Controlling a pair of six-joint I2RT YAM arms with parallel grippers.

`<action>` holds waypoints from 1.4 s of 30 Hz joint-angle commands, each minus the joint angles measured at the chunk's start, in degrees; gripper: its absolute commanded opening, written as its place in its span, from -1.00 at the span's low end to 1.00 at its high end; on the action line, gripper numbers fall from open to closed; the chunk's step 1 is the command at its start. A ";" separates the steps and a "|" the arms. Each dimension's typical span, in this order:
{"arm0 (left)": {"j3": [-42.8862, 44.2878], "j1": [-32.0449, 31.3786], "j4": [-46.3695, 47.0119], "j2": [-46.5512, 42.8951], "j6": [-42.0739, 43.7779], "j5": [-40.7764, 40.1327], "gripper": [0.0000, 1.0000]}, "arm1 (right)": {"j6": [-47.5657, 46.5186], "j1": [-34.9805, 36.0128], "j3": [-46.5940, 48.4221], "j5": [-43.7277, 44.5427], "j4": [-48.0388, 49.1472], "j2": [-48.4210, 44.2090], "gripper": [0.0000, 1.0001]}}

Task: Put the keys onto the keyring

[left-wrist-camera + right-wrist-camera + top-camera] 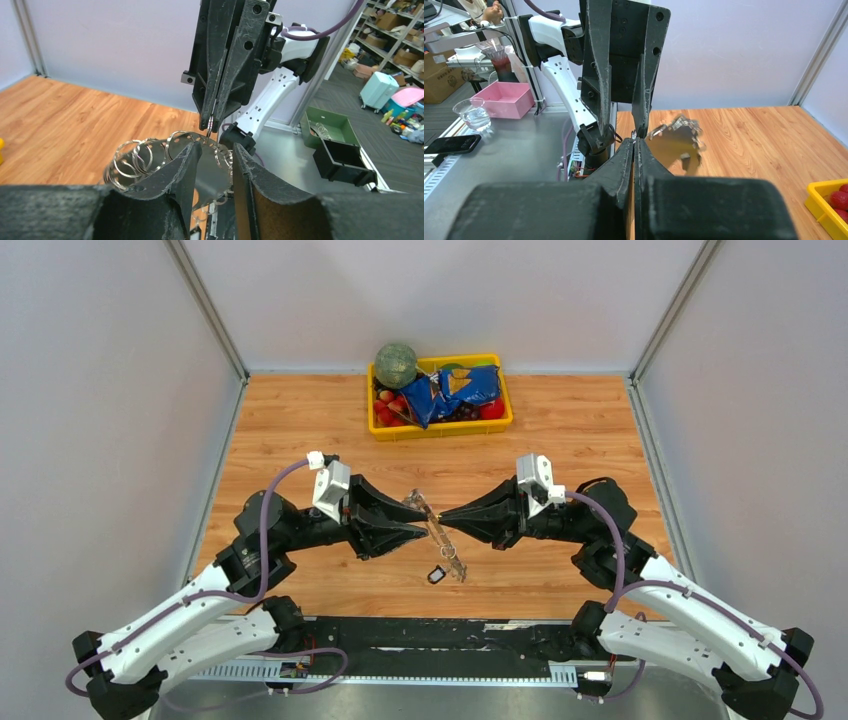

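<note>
Top external: we see wide surface (300, 430) around; right fingers (463, 518) pinch keyring (447, 548), left fingers (398, 532) spread beside it.

The keyring (674, 144) is coming through blurred in the right wrist view, and the yellow tray (824, 212) is running off the corner there. In the left wrist view, the left fingers (175, 177) are covering the keyring's lower part. Overhead, the key (437, 575) is showing too small to read.
</note>
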 commanded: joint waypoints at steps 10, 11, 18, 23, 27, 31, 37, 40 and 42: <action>3.41 0.33 4.00 0.94 -0.36 3.07 -0.12 | 3.60 0.79 2.31 1.70 5.79 -0.86 -1.00; 3.41 0.31 4.04 1.17 -0.35 3.09 -0.12 | 3.89 0.86 2.20 1.76 6.17 -0.79 -1.00; 3.34 0.31 4.27 1.70 -0.14 3.02 -0.11 | 5.69 1.26 2.32 2.13 7.81 -0.59 -1.00; 3.16 0.32 4.87 1.55 -0.21 2.83 -0.11 | 6.18 1.44 2.50 2.13 7.94 -0.24 -1.00; 3.06 0.31 5.12 1.35 -0.20 2.65 -0.11 | 6.40 1.44 2.61 2.21 7.97 0.01 -1.00; 3.10 0.33 5.22 1.28 -0.29 2.81 -0.11 | 6.89 1.50 2.53 2.33 8.41 0.20 -1.00; 2.98 0.35 5.44 1.10 -0.39 2.72 -0.11 | 7.23 1.85 2.72 2.49 9.03 0.85 -1.00; 2.89 0.32 5.62 1.18 -0.45 2.71 -0.11 | 7.29 2.00 2.93 2.25 9.39 1.27 -1.00; 2.79 0.32 5.58 1.16 -0.35 2.67 -0.11 | 7.36 2.18 3.29 2.20 9.30 1.55 -1.00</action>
